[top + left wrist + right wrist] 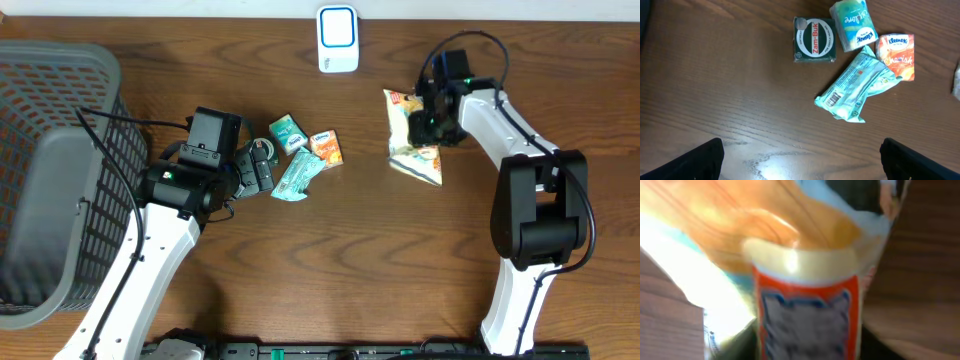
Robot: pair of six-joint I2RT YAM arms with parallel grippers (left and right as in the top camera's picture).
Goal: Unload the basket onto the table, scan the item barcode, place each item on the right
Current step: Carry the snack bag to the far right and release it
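Overhead: even, fairly bright light, sharp throughout; soft shadows lie beside the arms (160, 250) on the brown desk (340, 270). Left wrist: clear, print on the packets (855, 87) legible, pale sheen on the wood near the bottom edge. Right wrist: heavily blurred, snack bag (805, 295) out of focus, white glare blown out at left.

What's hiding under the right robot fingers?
A crinkly snack bag, over the wooden table. The fingers cover its middle, so any barcode there can't be seen.
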